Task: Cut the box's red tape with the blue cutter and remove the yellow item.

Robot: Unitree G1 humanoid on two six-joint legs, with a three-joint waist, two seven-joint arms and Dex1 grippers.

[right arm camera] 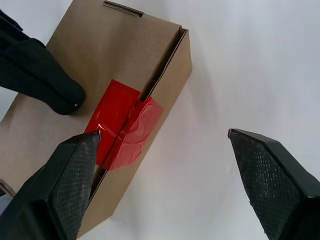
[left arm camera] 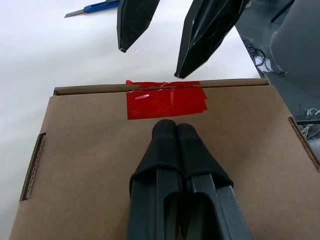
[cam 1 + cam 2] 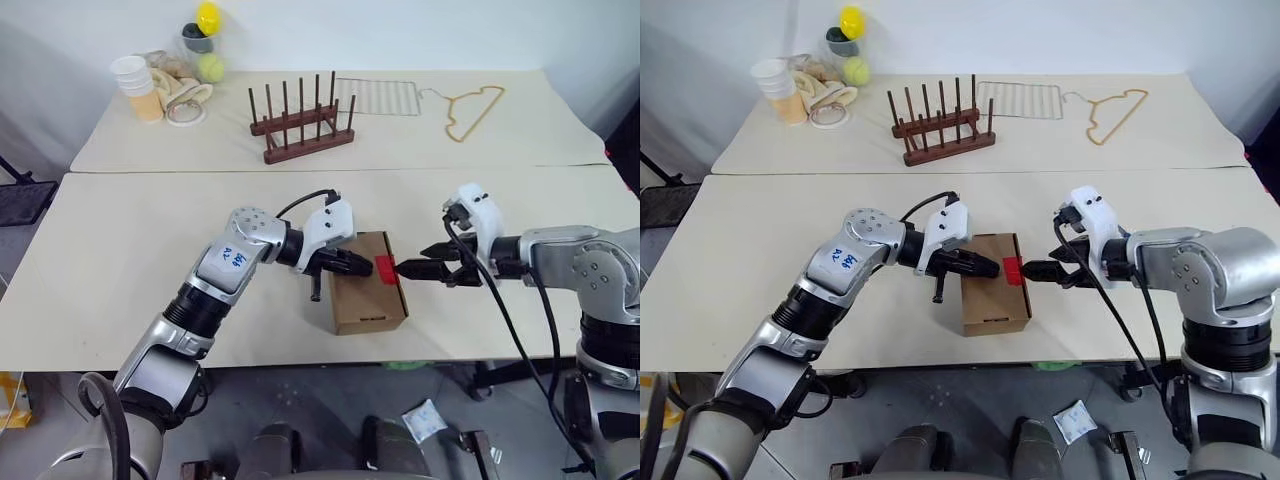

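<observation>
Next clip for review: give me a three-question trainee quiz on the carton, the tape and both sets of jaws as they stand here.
1. True or false: the red tape strip is on the brown cardboard box.
2. Which gripper's jaws are shut, pressing on the box top? A left B right
3. Fill in: the slim blue cutter lies on the ____, held by neither gripper.

Key: 1 true. 2 A, the left gripper; the right gripper stands open at the taped edge. 3 table.

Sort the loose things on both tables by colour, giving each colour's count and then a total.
Brown: 2, the cardboard box and the wooden peg rack.
Yellow: 2, the ball and the tennis ball.
Gold: 1, the hanger.
Blue: 1, the cutter.
Silver: 1, the wire rack.
Total: 7, not counting the cups, cloth, black item and whitish ring at the back left.
</observation>
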